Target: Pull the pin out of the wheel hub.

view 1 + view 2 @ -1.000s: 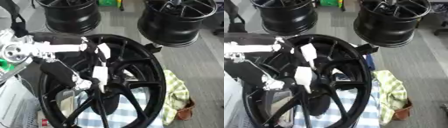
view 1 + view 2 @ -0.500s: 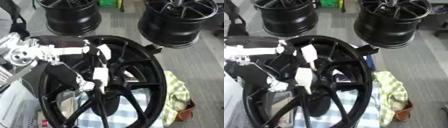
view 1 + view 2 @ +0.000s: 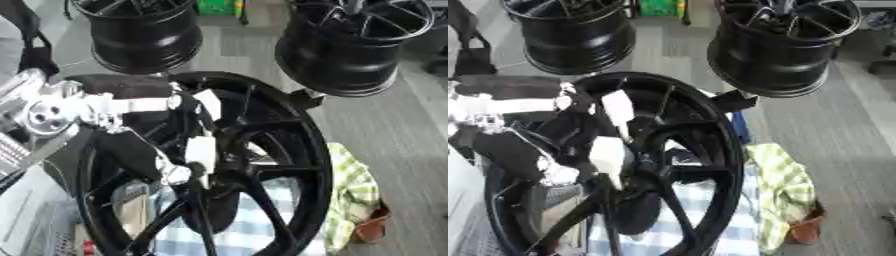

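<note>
A large black wheel fills the middle of both views, lying tilted over a blue-checked cloth on the counter, its spokes running in to the hub near the centre. Behind it, on the grey floor, stand two more black rims, well apart from the work. A green-and-yellow checked rag lies bunched just beside the wheel's right edge.

The robot's left arm comes in from the left edge and reaches across the spokes. Its left hand sits right at the hub, dark fingers reaching right towards the centre. Whether they are curled round anything I cannot tell; two white-headed pins show plainly against the dark spokes, at the hub beside the fingers. The right hand shows in neither view.

The step in hand looks like reaching for and gripping the pin. Next, the fingers need to pinch it, then draw straight out along its axis, clear of the spokes.
</note>
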Controlling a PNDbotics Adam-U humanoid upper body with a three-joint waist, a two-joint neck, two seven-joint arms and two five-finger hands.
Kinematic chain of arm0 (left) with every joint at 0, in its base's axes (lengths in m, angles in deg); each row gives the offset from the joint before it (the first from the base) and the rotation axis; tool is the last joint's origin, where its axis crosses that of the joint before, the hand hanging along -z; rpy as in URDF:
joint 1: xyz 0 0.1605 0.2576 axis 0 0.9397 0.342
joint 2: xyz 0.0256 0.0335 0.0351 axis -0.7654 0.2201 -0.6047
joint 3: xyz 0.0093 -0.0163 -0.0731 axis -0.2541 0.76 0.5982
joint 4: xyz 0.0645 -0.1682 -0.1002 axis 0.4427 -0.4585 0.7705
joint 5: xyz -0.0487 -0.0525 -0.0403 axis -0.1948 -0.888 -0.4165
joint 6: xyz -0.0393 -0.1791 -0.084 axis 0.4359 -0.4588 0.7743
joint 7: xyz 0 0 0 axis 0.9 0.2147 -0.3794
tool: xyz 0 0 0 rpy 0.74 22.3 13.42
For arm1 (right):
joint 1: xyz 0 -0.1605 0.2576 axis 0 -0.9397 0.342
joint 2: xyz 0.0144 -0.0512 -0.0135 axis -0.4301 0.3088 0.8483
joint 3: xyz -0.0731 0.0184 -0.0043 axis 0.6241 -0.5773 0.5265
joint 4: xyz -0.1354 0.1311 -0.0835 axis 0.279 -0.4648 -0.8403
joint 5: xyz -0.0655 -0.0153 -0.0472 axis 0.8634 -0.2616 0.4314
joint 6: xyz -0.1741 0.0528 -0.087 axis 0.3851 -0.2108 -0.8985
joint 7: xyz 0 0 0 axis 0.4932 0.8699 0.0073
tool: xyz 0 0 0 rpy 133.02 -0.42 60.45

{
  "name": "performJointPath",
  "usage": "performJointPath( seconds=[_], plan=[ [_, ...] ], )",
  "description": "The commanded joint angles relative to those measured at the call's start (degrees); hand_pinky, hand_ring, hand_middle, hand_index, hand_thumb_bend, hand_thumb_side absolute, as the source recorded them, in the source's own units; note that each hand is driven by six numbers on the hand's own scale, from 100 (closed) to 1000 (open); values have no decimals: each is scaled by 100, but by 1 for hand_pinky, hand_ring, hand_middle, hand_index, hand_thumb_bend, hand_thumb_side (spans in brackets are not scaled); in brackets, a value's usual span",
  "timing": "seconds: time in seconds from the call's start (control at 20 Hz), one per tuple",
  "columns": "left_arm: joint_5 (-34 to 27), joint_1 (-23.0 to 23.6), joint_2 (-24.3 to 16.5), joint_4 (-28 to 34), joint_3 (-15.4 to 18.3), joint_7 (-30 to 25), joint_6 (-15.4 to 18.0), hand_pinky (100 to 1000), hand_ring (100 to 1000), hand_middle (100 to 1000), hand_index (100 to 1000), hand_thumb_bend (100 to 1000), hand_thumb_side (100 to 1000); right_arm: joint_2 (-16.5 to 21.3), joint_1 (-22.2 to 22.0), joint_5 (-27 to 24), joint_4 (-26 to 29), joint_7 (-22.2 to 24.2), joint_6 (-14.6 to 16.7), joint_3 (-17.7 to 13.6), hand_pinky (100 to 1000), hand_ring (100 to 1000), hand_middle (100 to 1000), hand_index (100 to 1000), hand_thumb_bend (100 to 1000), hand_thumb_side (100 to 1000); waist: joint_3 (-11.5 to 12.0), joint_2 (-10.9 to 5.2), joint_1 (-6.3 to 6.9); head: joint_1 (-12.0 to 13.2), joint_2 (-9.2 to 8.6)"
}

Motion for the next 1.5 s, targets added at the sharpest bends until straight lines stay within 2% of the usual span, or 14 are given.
performJointPath(
  seconds=[0.05, 0.2, 0.45, 1.2, 1.5],
  plan=[
    [44, -65, -46, 26, 40, -45, -29, 758, 746, 695, 849, 335, 471, 92, 48, -22, 44, -13, 14, -49, 774, 597, 582, 716, 262, 372, 10, -59, 3, 17, -80],
    [70, -59, -43, 26, 35, -55, -22, 765, 771, 744, 855, 343, 470, 93, 50, -29, 38, -8, 12, -48, 774, 598, 582, 716, 261, 373, 14, -49, 2, 25, -92],
    [81, -59, -33, 26, 38, -38, -13, 774, 783, 758, 858, 351, 467, 91, 55, -39, 34, -4, 12, -47, 775, 598, 582, 716, 258, 376, 12, -26, 6, 32, -113],
    [274, 5, 184, 21, 9, -92, -370, 764, 774, 748, 863, 326, 443, 62, 61, -70, 27, -19, 23, -63, 776, 598, 582, 716, 251, 381, -35, 24, -9, 51, -171],
    [369, 52, 246, -74, -34, -117, -362, 767, 780, 753, 865, 325, 433, 52, 54, -77, 23, -22, 35, -70, 777, 598, 582, 716, 250, 382, -35, 25, -16, 53, -179]
  ],
)
